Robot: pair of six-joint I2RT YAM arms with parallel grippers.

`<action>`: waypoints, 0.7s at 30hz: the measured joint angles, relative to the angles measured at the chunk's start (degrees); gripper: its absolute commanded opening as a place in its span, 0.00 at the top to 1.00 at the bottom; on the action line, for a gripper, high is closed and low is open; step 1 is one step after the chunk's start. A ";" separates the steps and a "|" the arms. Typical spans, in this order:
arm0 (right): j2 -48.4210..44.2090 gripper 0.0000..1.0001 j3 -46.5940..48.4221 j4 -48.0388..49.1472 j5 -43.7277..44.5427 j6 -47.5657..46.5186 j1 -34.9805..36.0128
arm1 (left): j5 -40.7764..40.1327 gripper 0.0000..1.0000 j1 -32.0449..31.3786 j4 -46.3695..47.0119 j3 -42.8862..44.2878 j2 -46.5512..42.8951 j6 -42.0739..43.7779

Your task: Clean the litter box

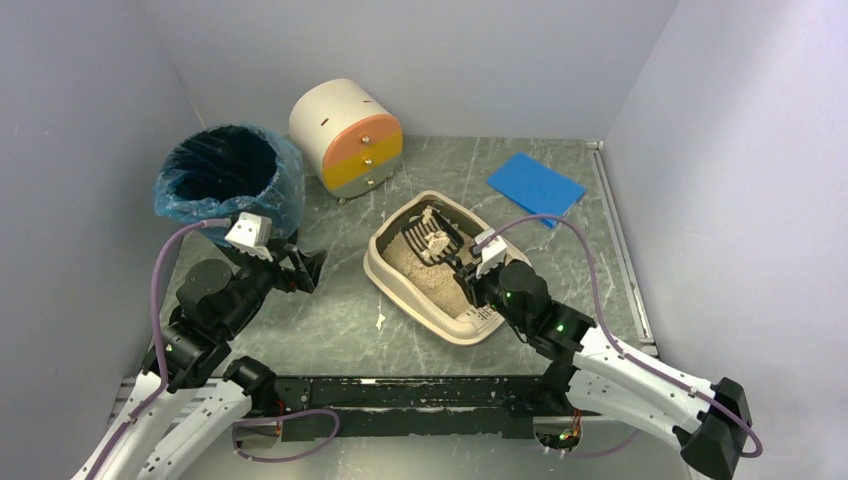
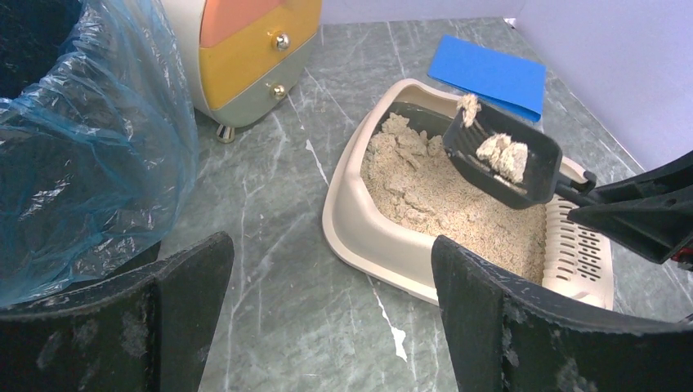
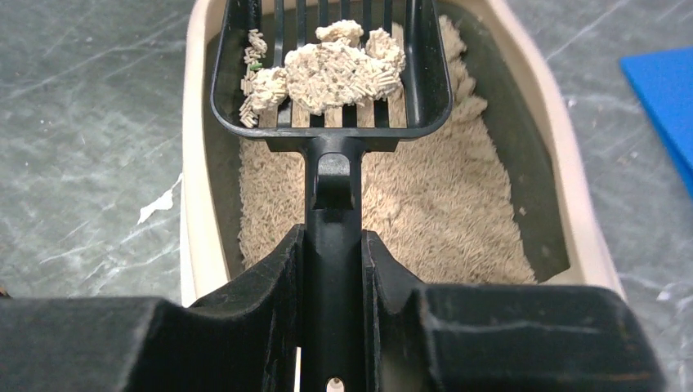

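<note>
The beige litter box (image 1: 392, 280) (image 2: 359, 237) (image 3: 192, 155) lies mid-table, holding tan litter (image 3: 425, 220). My right gripper (image 1: 470, 272) (image 3: 333, 253) is shut on the handle of a black slotted scoop (image 1: 432, 240) (image 2: 535, 175) (image 3: 323, 126). The scoop hangs above the litter at the box's far end and carries pale clumps (image 3: 335, 69) (image 2: 502, 153). My left gripper (image 1: 310, 268) (image 2: 331, 286) stands open over bare table, left of the box, with nothing between its fingers (image 2: 176, 302).
A black bin with a blue liner (image 1: 228, 178) (image 2: 73, 139) stands at the back left. A white drawer unit with orange and yellow fronts (image 1: 348, 136) (image 2: 245, 49) is behind the box. A blue cloth (image 1: 536, 186) (image 2: 490, 73) (image 3: 666, 106) lies back right. White specks (image 1: 380, 321) dot the table.
</note>
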 measured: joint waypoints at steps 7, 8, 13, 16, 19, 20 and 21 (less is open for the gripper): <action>-2.67 1.00 -5.77 6.25 0.90 -0.92 0.11 | 0.00 0.05 0.00 0.02 0.00 -0.02 -0.02; -2.75 1.00 -6.32 6.71 1.60 -1.68 0.13 | 0.00 0.05 0.00 0.00 0.00 -0.02 -0.02; -3.06 1.00 -6.88 7.69 0.72 -2.03 0.13 | -0.02 0.05 0.00 0.00 0.02 0.02 -0.11; -5.22 1.00 -6.97 6.62 0.76 -1.62 0.15 | -0.02 0.05 0.00 0.02 0.00 0.02 -0.13; -7.28 1.00 -7.06 6.23 0.92 -1.75 0.17 | 0.00 0.05 0.00 0.02 0.00 0.13 -0.13; -7.65 1.00 -7.23 6.25 1.01 -1.75 0.15 | 0.00 0.05 0.00 0.02 0.00 0.22 -0.13; -8.04 1.00 -7.72 6.60 0.70 -1.75 0.15 | 0.02 0.05 0.00 0.02 0.00 0.37 -0.13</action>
